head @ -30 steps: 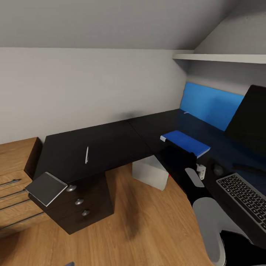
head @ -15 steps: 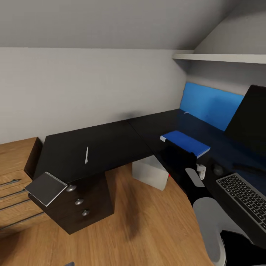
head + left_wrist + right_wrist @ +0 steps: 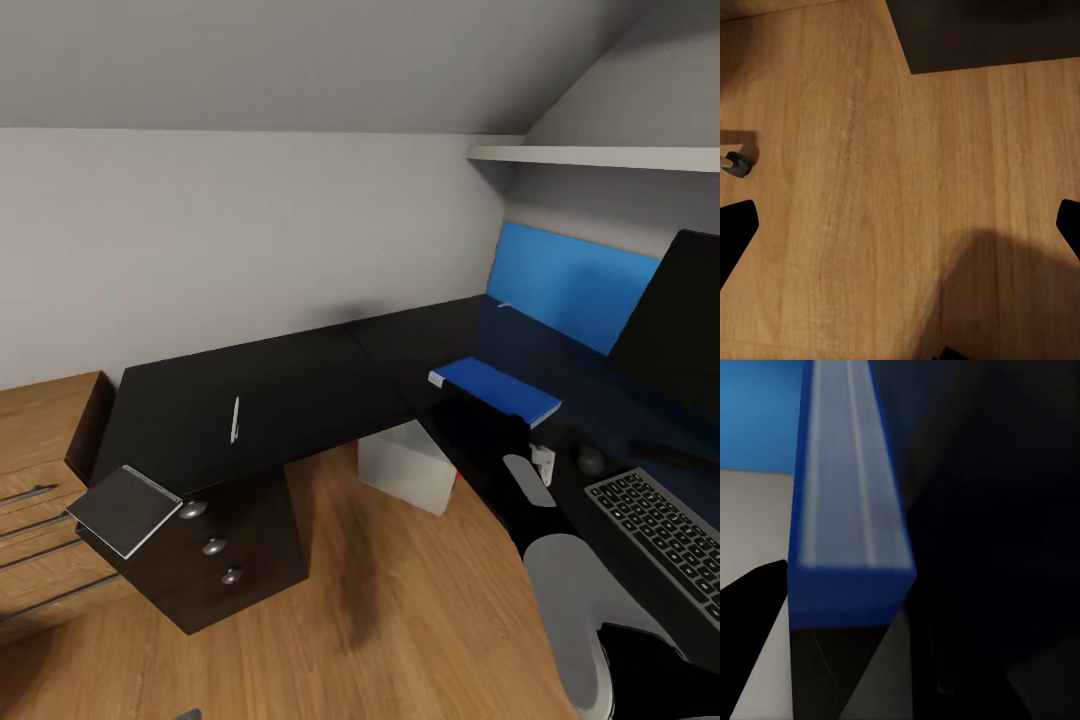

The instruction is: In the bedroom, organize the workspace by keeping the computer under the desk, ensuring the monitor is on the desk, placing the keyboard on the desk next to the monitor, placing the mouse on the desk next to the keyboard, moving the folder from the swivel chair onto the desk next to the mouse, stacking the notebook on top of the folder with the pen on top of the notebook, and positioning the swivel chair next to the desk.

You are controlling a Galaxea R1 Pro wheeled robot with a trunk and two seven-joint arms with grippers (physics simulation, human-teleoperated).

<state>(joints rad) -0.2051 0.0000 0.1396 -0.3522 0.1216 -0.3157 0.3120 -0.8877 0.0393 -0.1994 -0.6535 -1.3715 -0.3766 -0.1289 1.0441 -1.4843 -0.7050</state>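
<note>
While our right gripper (image 3: 844, 585) pinches the folder (image 3: 495, 389) by its near edge, that blue folder lies over the desk (image 3: 300, 390), at ten o'clock from the mouse (image 3: 590, 459) and keyboard (image 3: 660, 535). Our left gripper (image 3: 900, 232) hangs spread above the oak floor (image 3: 870, 187). At nine o'clock lie the pen (image 3: 236, 418) and the notebook (image 3: 125, 508).

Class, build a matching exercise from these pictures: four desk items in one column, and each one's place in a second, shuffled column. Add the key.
Items
1. folder
2. pen
3. notebook
4. keyboard

Places
A. overhanging the desk's near left corner
B. far right, near the mouse
C. between the right end effector's fingers
D. lying alone on the desk's left wing

Pairs: 1-C, 2-D, 3-A, 4-B
</note>
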